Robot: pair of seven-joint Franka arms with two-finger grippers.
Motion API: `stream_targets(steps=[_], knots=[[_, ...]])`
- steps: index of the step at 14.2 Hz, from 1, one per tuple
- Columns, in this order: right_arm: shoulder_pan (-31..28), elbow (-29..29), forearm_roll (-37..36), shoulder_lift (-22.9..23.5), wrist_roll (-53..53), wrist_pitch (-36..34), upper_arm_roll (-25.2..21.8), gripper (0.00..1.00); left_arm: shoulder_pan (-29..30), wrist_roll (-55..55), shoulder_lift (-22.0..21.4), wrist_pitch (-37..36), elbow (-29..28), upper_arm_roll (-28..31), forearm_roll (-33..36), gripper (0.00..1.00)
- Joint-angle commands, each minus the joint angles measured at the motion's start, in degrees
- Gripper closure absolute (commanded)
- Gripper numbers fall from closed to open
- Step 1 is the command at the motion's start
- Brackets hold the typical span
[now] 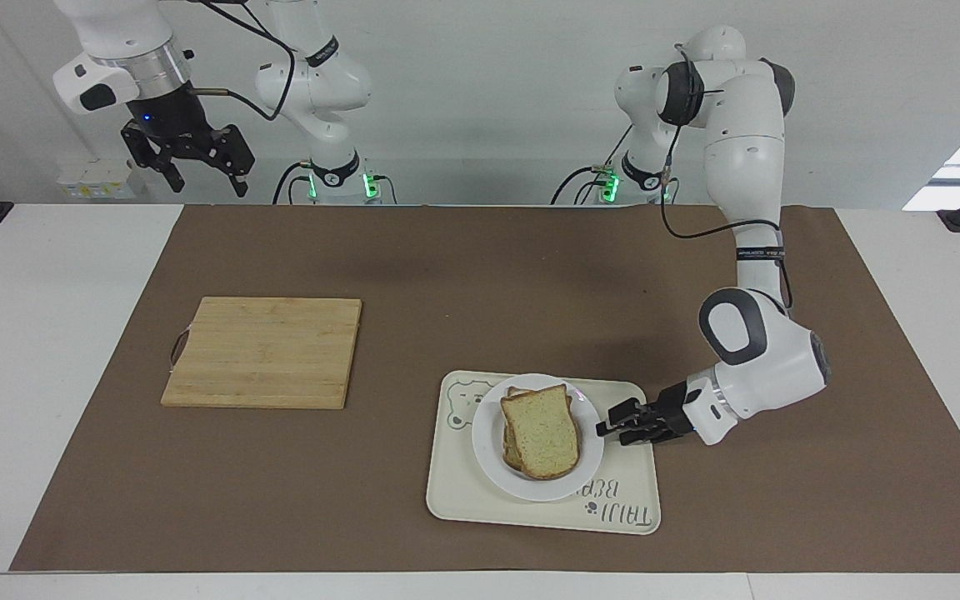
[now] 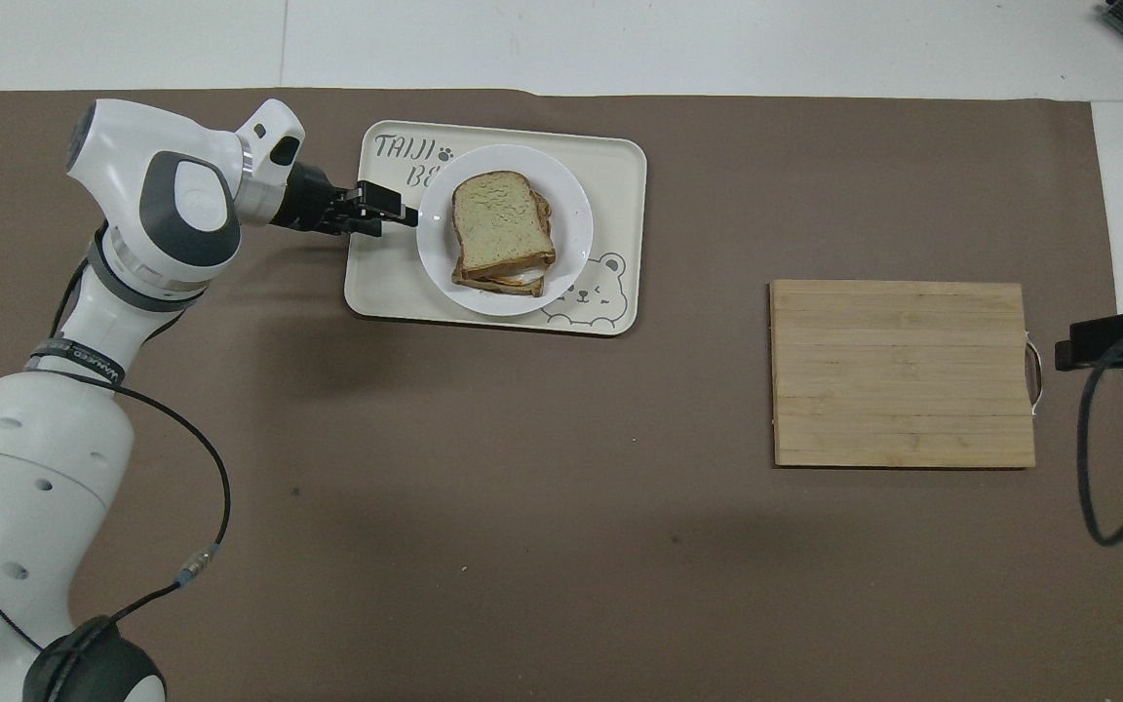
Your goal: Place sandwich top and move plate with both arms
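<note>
- Sandwich top (image 1: pixel 540 430) sitting on the stack below it, crust edges roughly lined up; stack resting on the plate (image 1: pixel 487 457). Topping step looks done, judging by the lie.
- Plate sitting on the cream bear tray (image 1: pixel 623 508), over the tray's middle, part-covering the bear drawing at the end twd the right arm.
- Left pincer (image 1: pixel 607 424) lying low and tilted, just beside the plate rim on the side twd the left arm's end of the surface (image 1: pixel 413 275). Tips appear off the rim, small gap showing in the facing view; holding nothing. Fingers looking fairly wide, not narrow.
- Low slanted pose suits pushing or pinching a rim, not a top-down pick – prob. why wrist is tilted.
- Right pincer (image 1: pixel 197 171) hanging high at the right arm's end, fingers spread wide, empty; that arm waiting.
- Wooden board (image 1: pixel 264 351) bare, well apart from the tray, nearer the right arm. Guess: plate is meant for handover that way.
</note>
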Motion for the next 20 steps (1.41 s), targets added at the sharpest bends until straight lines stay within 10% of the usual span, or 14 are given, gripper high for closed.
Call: stream_targets(steps=[1,10,20], knots=[[-0.9,0.0,0.3,-0.4,-1.6,-0.1,0.5,0.00,-0.3,-3.3,-5.4,-1.1,-0.8,3.3,5.7,0.00],[-0.9,0.0,0.3,-0.4,-1.6,-0.1,0.5,0.00,-0.7,-16.8,-20.5,-14.4,-0.8,7.5,39.4,0.00],[-0.9,0.0,0.3,-0.4,-1.6,-0.1,0.5,0.00,-1.1,-13.8,-44.6,-24.7,-15.3,7.2,44.7,0.00]])
